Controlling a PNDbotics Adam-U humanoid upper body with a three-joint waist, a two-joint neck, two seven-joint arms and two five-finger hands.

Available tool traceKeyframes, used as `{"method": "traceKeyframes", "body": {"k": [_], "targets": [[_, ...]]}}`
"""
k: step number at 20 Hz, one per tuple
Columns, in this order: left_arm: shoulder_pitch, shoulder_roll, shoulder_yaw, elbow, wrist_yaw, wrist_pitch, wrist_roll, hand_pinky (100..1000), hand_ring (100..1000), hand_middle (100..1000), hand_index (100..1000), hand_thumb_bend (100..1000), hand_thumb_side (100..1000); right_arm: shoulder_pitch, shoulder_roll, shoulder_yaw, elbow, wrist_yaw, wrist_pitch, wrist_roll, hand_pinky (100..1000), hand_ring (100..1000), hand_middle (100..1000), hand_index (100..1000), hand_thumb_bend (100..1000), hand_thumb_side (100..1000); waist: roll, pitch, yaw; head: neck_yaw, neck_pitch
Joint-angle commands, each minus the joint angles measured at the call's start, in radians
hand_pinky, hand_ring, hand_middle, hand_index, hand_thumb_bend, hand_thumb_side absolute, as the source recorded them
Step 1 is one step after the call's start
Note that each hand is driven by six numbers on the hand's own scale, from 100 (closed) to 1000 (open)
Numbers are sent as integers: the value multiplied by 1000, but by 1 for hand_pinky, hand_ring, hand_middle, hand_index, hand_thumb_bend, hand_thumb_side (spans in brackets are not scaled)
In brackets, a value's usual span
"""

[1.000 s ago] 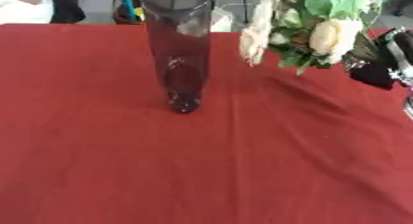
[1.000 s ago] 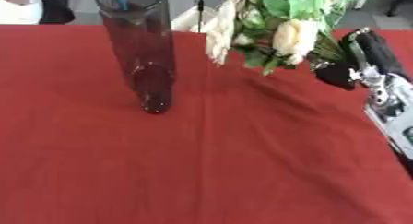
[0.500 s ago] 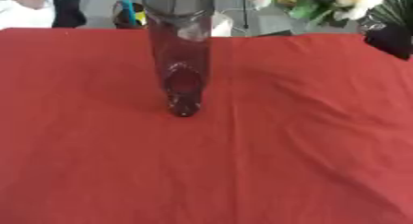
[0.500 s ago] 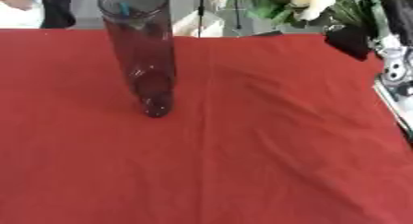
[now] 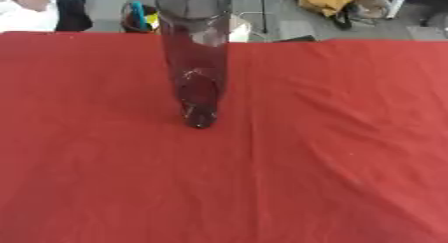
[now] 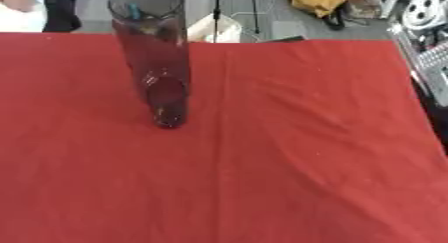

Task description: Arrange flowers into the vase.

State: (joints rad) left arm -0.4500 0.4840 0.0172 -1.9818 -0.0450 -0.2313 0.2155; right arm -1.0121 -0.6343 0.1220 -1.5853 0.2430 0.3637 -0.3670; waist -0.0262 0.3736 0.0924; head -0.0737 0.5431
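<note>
Soft, even light falls across the red fabric tablecloth (image 5: 332,152); no hard shadows, only faint shading along its creases. Both views are slightly blurred, with fine detail smeared. The tall clear glass vase (image 5: 196,57) carries pale reflections on its wall and looks dark, its outline soft. The floor beyond the table is brighter.

No legible text or labels anywhere.
</note>
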Motion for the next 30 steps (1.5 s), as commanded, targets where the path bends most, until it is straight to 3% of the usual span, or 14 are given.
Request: {"method": "traceKeyframes", "body": {"k": [1, 8, 16, 24, 30], "targets": [[-11, 28, -1, -18, 7, 0, -6, 740, 883, 841, 897, 100, 1000, -56, 25, -4, -11, -18, -4, -41, 100, 100, 100, 100, 100, 514, 2, -27, 3, -7, -14], [-15, 25, -6, -18, 13, 0, -12, 740, 882, 841, 897, 100, 1000, -168, 134, -18, 25, -66, -49, -138, 100, 100, 100, 100, 100, 514, -2, -31, 17, -28, -18], [-30, 20, -19, -18, 27, -2, -27, 740, 882, 841, 897, 100, 1000, -271, 248, -30, 64, -87, -170, -263, 100, 100, 100, 100, 100, 523, -9, -38, 45, -60, -25], [-38, 23, -27, -18, 34, -2, -39, 740, 882, 842, 897, 100, 1000, -330, 285, -21, 149, -103, -291, -379, 100, 100, 100, 100, 100, 528, -23, -41, 64, -69, -29], [-34, 28, -29, -18, 34, -1, -43, 740, 883, 842, 897, 100, 1000, -380, 290, -31, 211, -191, -310, -431, 100, 100, 100, 100, 100, 532, -28, -46, 62, -63, -23]]}}
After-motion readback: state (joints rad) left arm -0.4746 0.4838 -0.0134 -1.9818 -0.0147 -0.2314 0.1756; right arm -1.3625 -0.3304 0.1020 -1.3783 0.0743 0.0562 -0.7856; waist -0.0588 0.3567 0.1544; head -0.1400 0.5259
